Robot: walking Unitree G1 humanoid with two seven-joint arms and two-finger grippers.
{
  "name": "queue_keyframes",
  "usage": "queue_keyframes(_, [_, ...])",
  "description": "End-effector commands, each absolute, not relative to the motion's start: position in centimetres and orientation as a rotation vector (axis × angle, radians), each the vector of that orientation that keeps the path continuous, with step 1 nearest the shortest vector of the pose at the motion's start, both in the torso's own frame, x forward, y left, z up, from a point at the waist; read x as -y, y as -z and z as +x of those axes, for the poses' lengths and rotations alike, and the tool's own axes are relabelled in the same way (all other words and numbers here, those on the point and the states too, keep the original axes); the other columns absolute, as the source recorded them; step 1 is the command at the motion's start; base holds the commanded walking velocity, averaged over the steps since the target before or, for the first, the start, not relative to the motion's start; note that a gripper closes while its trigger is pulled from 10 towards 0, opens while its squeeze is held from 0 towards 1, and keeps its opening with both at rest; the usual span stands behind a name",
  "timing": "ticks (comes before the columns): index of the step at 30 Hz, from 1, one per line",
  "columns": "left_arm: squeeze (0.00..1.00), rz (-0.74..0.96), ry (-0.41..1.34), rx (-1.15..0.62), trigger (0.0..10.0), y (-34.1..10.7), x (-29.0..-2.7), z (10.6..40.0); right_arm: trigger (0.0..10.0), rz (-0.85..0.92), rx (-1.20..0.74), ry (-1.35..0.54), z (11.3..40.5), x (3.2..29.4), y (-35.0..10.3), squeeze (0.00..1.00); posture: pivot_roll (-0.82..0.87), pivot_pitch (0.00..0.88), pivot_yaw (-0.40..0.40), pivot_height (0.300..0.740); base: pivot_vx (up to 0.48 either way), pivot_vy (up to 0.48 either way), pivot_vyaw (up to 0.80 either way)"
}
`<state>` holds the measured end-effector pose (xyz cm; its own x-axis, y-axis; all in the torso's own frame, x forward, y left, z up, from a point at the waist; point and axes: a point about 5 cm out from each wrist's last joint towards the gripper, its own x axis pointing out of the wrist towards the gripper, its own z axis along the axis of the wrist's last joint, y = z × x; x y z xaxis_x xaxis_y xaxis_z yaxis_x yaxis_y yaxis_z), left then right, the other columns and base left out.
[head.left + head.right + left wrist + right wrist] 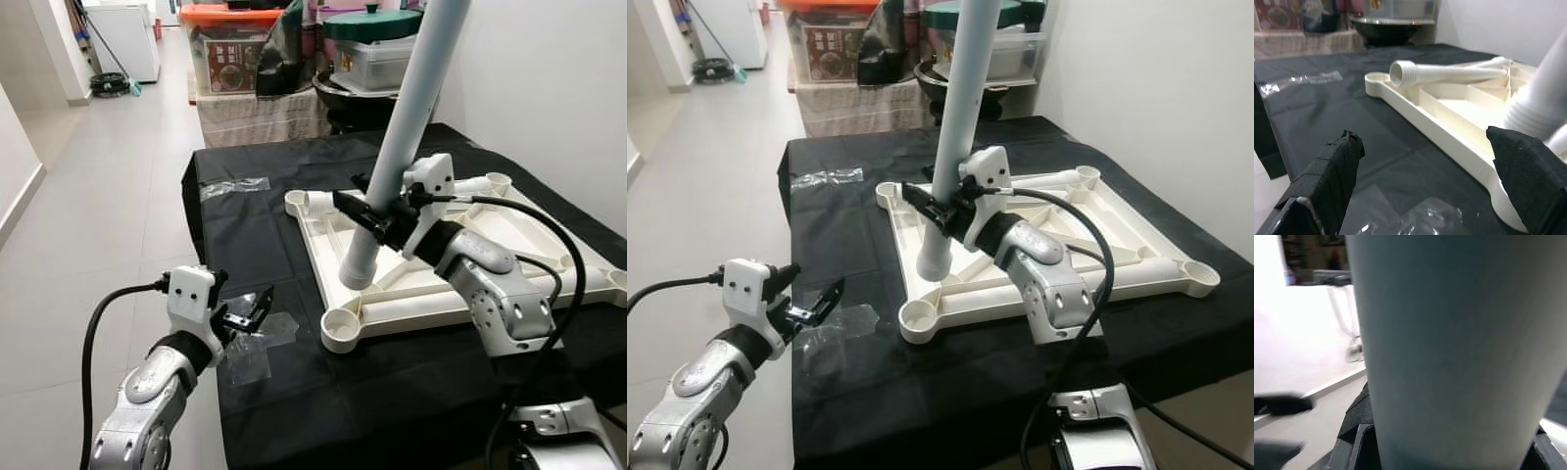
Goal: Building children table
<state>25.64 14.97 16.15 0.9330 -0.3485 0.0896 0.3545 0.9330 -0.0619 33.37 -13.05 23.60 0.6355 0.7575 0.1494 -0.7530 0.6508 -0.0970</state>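
Our right end effector (377,217) is clenched around the leg (407,127) low on its shaft, its threaded end tilted over the upturned tabletop (392,294) on the desk (294,392). Hollow plastic, we judge: light, stiff, slippery, so gripping low steadies it. Our left end effector (245,315) hovers released.

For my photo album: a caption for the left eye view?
Right end effector holds a table leg over the upturned tabletop.
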Motion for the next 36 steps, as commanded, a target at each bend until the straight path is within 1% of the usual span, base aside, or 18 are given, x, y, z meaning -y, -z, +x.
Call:
queue_keyframes(1, [0.0,-0.083,0.355,0.075,10.0,-16.1,-15.3,25.4,10.0,-0.021,0.159,-0.906,33.1,12.6,-22.9,0.0,0.09,0.0,-0.045,0.74,0.0,0.0,0.0])
queue_keyframes(2, [0.0,-0.083,0.355,0.075,10.0,-16.1,-15.3,25.4,10.0,-0.021,0.159,-0.906,33.1,12.6,-22.9,0.0,0.09,0.0,-0.045,0.74,0.0,0.0,0.0])
queue_keyframes(4, [0.0,-0.085,0.35,0.069,10.0,-16.0,-15.6,25.3,10.0,-0.037,0.119,-0.999,32.5,11.4,-21.6,0.0,0.1,0.0,-0.046,0.74,0.0,0.0,0.0])
queue_keyframes(5, [0.0,-0.085,0.35,0.069,10.0,-16.0,-15.6,25.3,10.0,-0.037,0.119,-0.999,32.5,11.4,-21.6,0.0,0.1,0.0,-0.046,0.74,0.0,0.0,0.0])
queue_keyframes(6, [0.0,-0.086,0.35,0.067,10.0,-15.9,-15.7,25.2,10.0,-0.037,0.101,-1.054,32.1,10.9,-21.0,0.0,0.1,0.0,-0.046,0.74,0.0,0.0,0.0])
queue_keyframes(7, [0.0,-0.086,0.35,0.067,10.0,-15.9,-15.7,25.2,10.0,-0.037,0.101,-1.054,32.1,10.9,-21.0,0.0,0.1,0.0,-0.046,0.74,0.0,0.0,0.0])
queue_keyframes(9, [0.0,-0.089,0.351,0.065,10.0,-16.0,-15.8,24.9,10.0,-0.064,0.064,-1.143,31.7,10.4,-19.9,0.0,0.11,0.0,-0.049,0.74,0.0,0.0,0.0])
queue_keyframes(11, [0.0,-0.09,0.35,0.064,10.0,-16.0,-15.9,24.8,10.0,-0.086,0.038,-1.182,31.8,10.6,-19.3,0.0,0.13,0.0,-0.059,0.74,0.0,0.0,0.0])
queue_keyframes(16, [0.0,-0.093,0.344,0.064,10.0,-15.9,-16.1,24.6,10.0,-0.097,0.025,-1.197,32.0,11.0,-19.1,0.0,0.13,0.0,-0.06,0.74,0.0,0.0,0.0])
queue_keyframes(20, [0.0,-0.102,0.337,0.062,10.0,-16.0,-16.2,24.3,10.0,-0.129,0.003,-1.199,32.6,12.1,-18.9,0.0,0.14,0.0,-0.062,0.74,0.0,0.0,0.0])
queue_keyframes(25, [0.0,-0.118,0.34,0.059,10.0,-16.0,-16.2,24.2,10.0,-0.106,-0.016,-1.214,32.7,13.4,-19.5,0.0,0.13,0.0,-0.054,0.74,0.0,0.0,0.0])
queue_keyframes(30, [0.0,-0.127,0.351,0.062,10.0,-16.1,-16.0,24.3,10.0,-0.1,-0.022,-1.219,32.9,14.1,-19.6,0.0,0.12,0.0,-0.052,0.74,0.0,0.0,0.0])
queue_keyframes(36, [0.0,-0.14,0.362,0.062,10.0,-16.1,-15.5,24.1,10.0,-0.093,-0.031,-1.244,32.9,13.8,-19.0,0.0,0.12,0.0,-0.056,0.74,0.0,0.0,0.0])
